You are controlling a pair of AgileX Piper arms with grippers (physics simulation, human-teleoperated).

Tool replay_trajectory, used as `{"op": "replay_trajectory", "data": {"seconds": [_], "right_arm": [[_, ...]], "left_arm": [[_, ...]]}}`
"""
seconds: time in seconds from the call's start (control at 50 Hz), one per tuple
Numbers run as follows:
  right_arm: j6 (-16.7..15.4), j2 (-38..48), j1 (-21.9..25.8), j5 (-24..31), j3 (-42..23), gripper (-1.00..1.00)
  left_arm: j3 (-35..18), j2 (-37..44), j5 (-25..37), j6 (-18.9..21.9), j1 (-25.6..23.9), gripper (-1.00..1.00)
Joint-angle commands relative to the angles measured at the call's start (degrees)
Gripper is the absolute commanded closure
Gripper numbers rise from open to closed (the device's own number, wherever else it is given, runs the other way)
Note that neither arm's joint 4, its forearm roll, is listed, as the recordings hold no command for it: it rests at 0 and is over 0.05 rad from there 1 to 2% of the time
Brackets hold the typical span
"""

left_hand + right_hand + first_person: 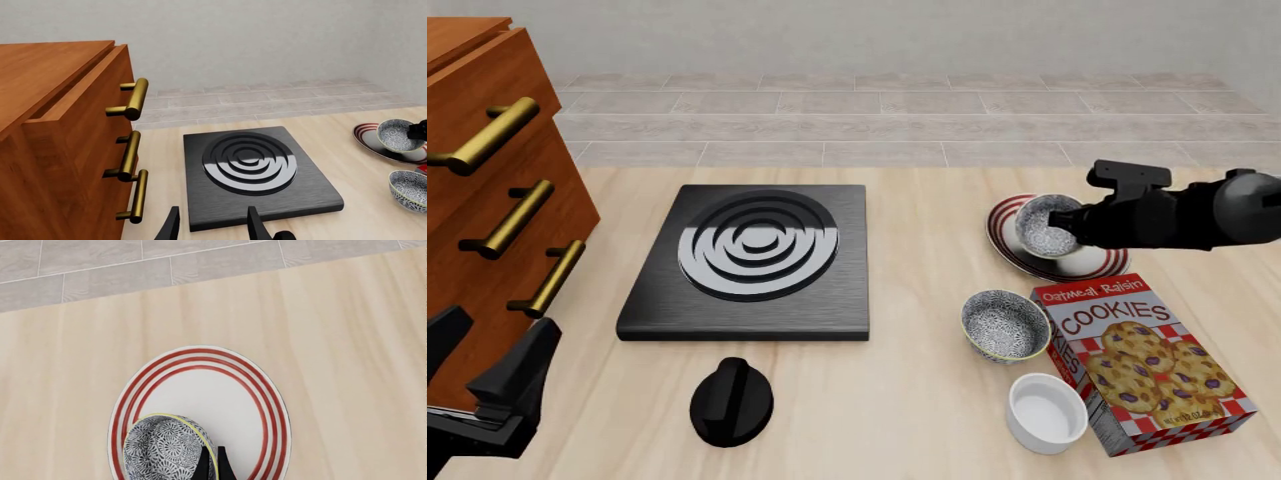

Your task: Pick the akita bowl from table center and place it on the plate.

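The right gripper point(1077, 228) has its two dark fingers pinched almost shut across the rim of the bowl point(1045, 225), one inside the wall and one outside. That grip seems to be why the bowl hangs tilted, its speckled grey-white inside turned toward the left of the front view. It sits over the plate point(1094, 264), right of centre in that view; whether it touches the plate yet I cannot tell. In the right wrist view the bowl's point(167, 450) patterned inside and thin yellowish lip lie over the near part of the plate point(247, 390), a flat white disc with red rings. I'd judge the placing is nearly done, with only the lowering and release left.

A twin bowl point(1006, 323) stands lower right of centre, beside a glossy cookie box point(1141, 360) and a smooth white bowl point(1046, 411).

The left gripper point(212, 225) waits at the lower left, fingers spread apart and holding nothing. It points at the black hob point(751, 262) with its raised concentric rings, beside a wooden drawer unit point(481, 180) with brass handles.
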Motion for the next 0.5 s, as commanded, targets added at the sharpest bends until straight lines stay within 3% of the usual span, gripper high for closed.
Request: {"op": "replay_trajectory", "data": {"seconds": [0.02, 0.08, 0.1, 0.5], "right_arm": [[-0.4, -0.06, -0.42, -0.43, -0.05, 1.0], [-0.46, 0.17, -0.44, -0.53, -0.09, 1.0], [-0.49, 0.08, -0.46, -0.51, -0.04, -1.0], [-1.61, -0.48, -1.32, -1.45, 0.58, -1.0]], "left_arm": [[0.02, 0.0, 0.0, 0.04, -0.14, -1.0], [0.02, -0.23, 0.18, 0.03, -0.18, -1.0], [0.02, -0.23, 0.19, 0.02, -0.16, -1.0], [0.02, 0.04, -0.03, -0.03, -0.21, -1.0]]}}
